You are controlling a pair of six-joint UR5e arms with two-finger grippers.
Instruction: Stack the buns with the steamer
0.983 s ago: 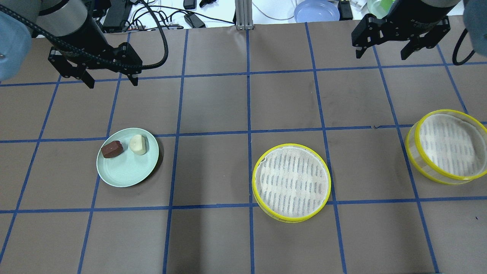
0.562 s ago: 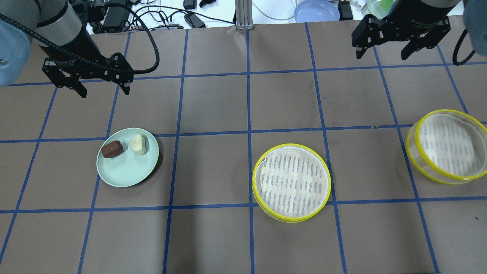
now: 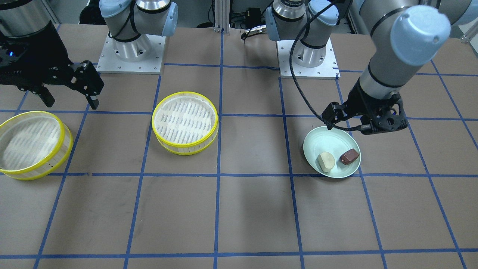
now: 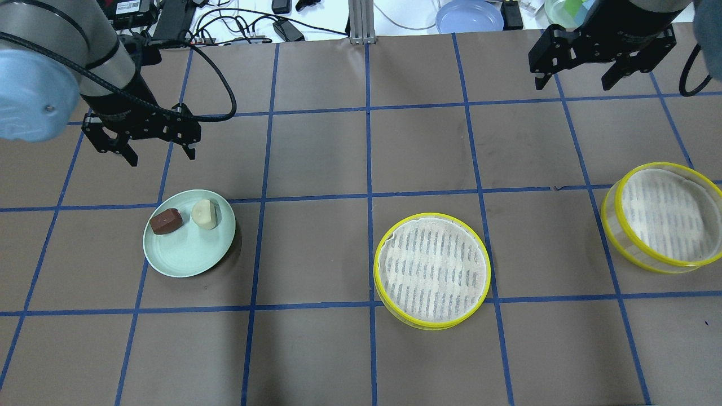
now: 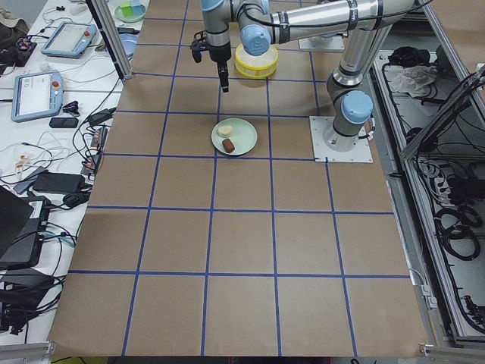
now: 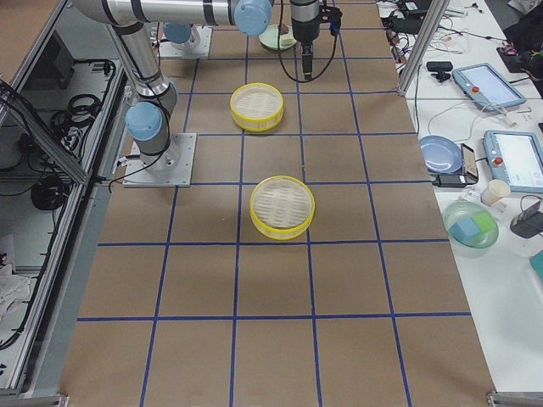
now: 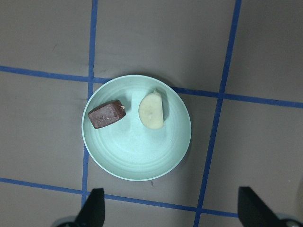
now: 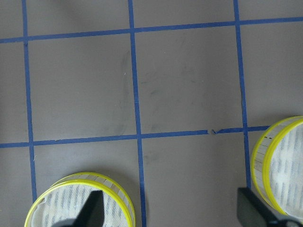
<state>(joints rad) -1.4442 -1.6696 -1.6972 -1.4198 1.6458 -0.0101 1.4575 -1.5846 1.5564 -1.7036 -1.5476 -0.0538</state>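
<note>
A pale cream bun (image 4: 205, 215) and a dark reddish-brown bun (image 4: 166, 221) lie side by side on a pale green plate (image 4: 186, 256) at the left. The left wrist view shows both buns, the cream one (image 7: 152, 110) and the brown one (image 7: 107, 114). One yellow-rimmed steamer tray (image 4: 432, 270) stands empty at the centre. A second tray (image 4: 663, 217) stands empty at the far right. My left gripper (image 4: 162, 159) is open and empty, hovering just beyond the plate's far edge. My right gripper (image 4: 573, 87) is open and empty, high at the back right.
The table is brown paper with a blue tape grid. Cables, a blue plate (image 4: 469, 16) and other gear lie beyond the far edge. The two arm bases (image 3: 131, 48) stand at the robot's side of the table.
My left gripper has moved closer to the plate and lower, still open. My right gripper has shifted slightly to the right. Buns and trays have not moved.
</note>
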